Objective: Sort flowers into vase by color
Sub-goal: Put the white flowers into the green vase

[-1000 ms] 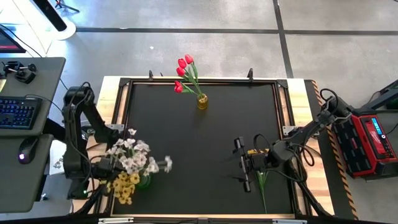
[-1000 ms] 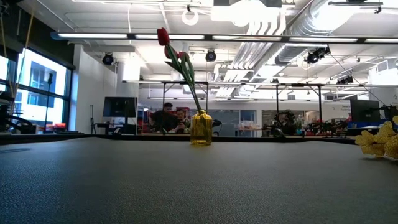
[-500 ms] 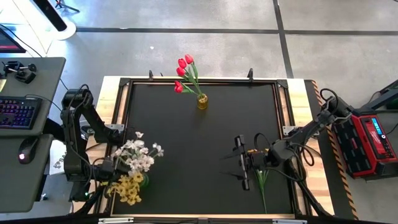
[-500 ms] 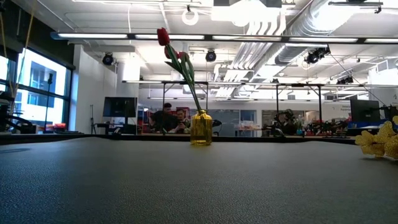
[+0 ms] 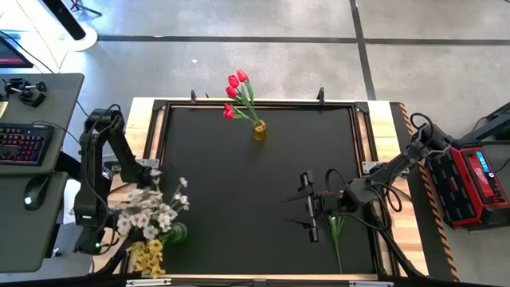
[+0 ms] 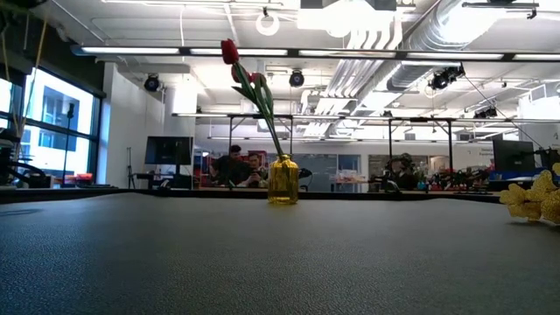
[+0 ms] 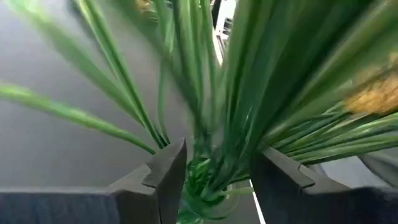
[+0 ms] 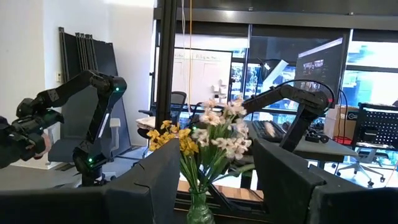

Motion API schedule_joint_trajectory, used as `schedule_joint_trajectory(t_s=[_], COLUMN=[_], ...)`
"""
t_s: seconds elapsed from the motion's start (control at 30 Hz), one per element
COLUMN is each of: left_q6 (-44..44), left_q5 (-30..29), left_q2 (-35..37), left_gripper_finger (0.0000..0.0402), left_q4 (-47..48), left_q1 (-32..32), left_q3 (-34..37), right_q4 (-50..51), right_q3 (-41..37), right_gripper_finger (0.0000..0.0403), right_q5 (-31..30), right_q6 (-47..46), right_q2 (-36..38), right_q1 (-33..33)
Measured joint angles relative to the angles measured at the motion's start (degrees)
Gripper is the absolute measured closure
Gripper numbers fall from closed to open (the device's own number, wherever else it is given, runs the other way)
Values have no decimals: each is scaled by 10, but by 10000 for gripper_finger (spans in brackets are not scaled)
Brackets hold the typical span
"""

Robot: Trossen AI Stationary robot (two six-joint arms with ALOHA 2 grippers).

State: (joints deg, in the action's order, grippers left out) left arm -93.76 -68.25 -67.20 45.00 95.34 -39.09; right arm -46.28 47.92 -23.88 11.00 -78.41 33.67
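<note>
— Looking at the left gripper (image 7: 217,180), which way does the bunch lie from it?

— Straight ahead, between its fingers. They stand parted on either side of the green stems (image 7: 211,93), and I see no squeeze on them. The stems rise out of the neck of the green vase (image 5: 178,233) and fan upward and back toward the wrist, so their long axis runs roughly across the gripper's own line of sight.

— Where does that vase stand?

— At the near left corner of the black mat (image 5: 239,183). White blossoms (image 5: 151,209) and yellow blossoms (image 5: 147,257) share it, so my guess is one colour has to come out.

— Which arm is closer?

— The left, by far. The right gripper (image 5: 307,209) hangs over the mat's right half, well apart from that vase, open and empty, with a loose green stem (image 5: 336,239) lying just in front of it, toward the near edge.

— Anything in the way?

— The red tulips (image 5: 236,88) in the yellow vase (image 5: 259,130) stand at the far edge, clear of both arms. The real trouble is the crowding of the stems: closing on one colour alone looks difficult.
</note>
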Motion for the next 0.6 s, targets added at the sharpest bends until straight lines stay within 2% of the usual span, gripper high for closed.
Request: schedule_joint_trajectory(t_s=[0.2,0.47,0.6], left_q6=[64,76,112], left_q5=[-9,-12,-12], left_q2=[34,65,75], left_gripper_finger=[251,252,252], left_q4=[1,1,1], left_q1=[-10,-20,-20], left_q3=[0,0,0], right_q4=[-2,-2,-1], right_q3=[0,0,0], right_gripper_finger=[214,214,214], right_q5=[0,0,0], right_q6=[0,0,0], right_q2=[0,0,0], right_q1=[-4,-3,-3])
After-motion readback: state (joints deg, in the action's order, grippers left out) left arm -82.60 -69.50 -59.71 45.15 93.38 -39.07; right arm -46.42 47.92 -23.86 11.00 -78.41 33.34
